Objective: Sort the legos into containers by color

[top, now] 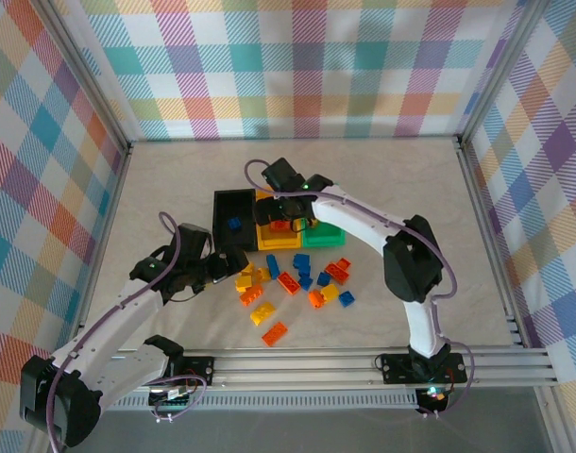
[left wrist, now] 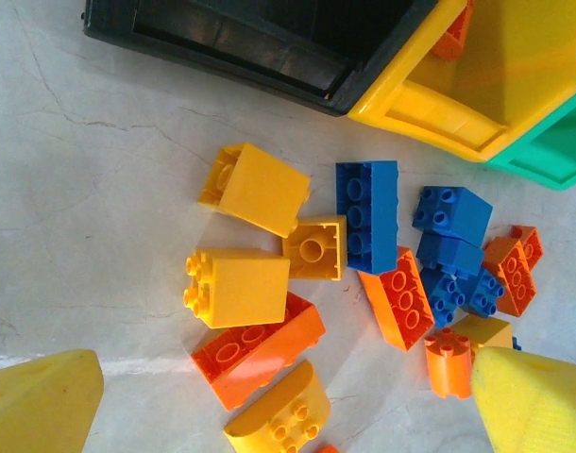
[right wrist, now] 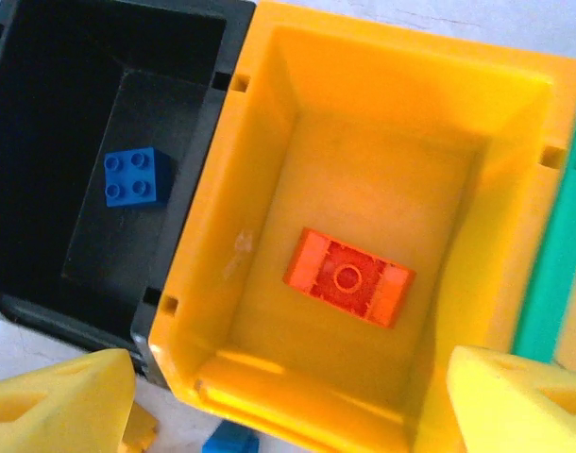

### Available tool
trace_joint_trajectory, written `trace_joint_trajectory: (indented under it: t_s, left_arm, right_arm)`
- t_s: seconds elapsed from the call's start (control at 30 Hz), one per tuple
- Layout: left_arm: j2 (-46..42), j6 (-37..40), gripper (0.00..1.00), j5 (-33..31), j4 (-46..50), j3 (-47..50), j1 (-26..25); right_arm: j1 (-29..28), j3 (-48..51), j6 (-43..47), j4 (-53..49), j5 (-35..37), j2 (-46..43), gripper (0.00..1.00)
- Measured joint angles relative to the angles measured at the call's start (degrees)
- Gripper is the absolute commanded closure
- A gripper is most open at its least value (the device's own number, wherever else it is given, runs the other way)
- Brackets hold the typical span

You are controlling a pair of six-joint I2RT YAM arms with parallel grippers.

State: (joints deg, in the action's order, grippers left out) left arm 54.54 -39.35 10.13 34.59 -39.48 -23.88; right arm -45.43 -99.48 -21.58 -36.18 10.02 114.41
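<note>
One blue lego [right wrist: 135, 177], black bin [right wrist: 42, 104] | orange lego [right wrist: 349, 276], yellow bin [right wrist: 264, 160]

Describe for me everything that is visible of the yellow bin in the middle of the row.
The yellow bin is an open-topped rectangular box of glossy plastic, with walls that slope inward to a flat floor and small slots in its rim. It stands upright on the table, its long sides against the black bin and the green bin. One orange-red brick lies on its floor, apparently underside up, apart from the walls. The right gripper hangs open above it.
</note>
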Motion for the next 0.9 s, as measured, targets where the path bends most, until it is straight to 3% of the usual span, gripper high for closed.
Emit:
trace_joint_trajectory:
  t_s: [0.17, 0.47, 0.63, 0.9]
  left_arm:
    - [0.52, 0.87, 0.0, 1.03, -0.04, -0.15, 0.02]
    - [1.46, 1.27, 0.0, 2.38, -0.9, -0.11, 0.02]
    - [3.04, 1.25, 0.0, 2.97, -2.69, 0.2, 0.02]
    - [3.37, 1.25, 0.0, 3.37, -3.48, 1.09, 0.02]
  right_arm:
    - [0.0, 10.99, -0.46, 1.16, -0.98, -11.34, 0.22]
    - [0.31, 39.69, -4.83, -0.52, -2.1, -33.81, 0.28]
    - [3.48, 47.34, -6.71, -1.7, -2.6, -35.01, 0.3]
    - [7.67, 50.21, -7.54, 0.92, -4.79, -32.68, 0.36]
